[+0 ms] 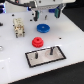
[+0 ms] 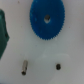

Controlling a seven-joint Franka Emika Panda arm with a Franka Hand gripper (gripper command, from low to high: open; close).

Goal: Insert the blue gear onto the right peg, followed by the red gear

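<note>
End effector (image 1: pixel 48 16) above blue gear (image 1: pixel 43 28) (fingertips blurred, unclear).

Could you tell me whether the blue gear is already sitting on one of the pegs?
No, the blue gear lies flat on the white table, apart from the grey plate.

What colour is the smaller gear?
Red: the smaller gear shows best in the exterior view.

The blue gear (image 1: pixel 43 28) and red gear (image 1: pixel 37 41) look like smooth plastic; the table (image 1: pixel 70 40) glossy white.
</note>
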